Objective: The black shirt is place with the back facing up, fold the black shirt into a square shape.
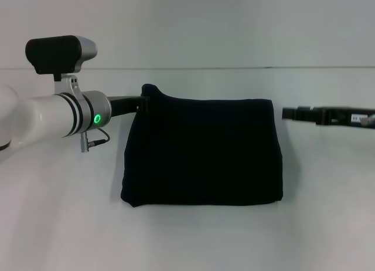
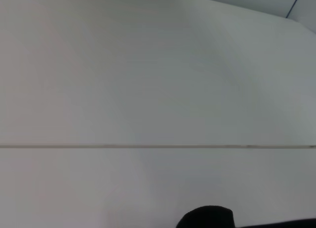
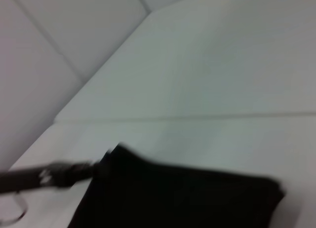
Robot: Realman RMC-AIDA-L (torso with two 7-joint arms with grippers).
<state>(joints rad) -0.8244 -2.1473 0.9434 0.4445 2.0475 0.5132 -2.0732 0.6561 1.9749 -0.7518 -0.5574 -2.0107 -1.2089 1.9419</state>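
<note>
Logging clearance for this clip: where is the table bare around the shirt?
Bare table in front of the shirt, also behind it up to the wall. Crowded at the sides: left hand at the shirt's far-left corner, right hand just off its far-right corner.

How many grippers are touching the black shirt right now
1. The left gripper meets the black shirt at its far left corner. The right gripper hangs just off the shirt's far right corner, apart from it.

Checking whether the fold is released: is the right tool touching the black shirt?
Apart. The head view shows bare table between the right tool and the black shirt.
</note>
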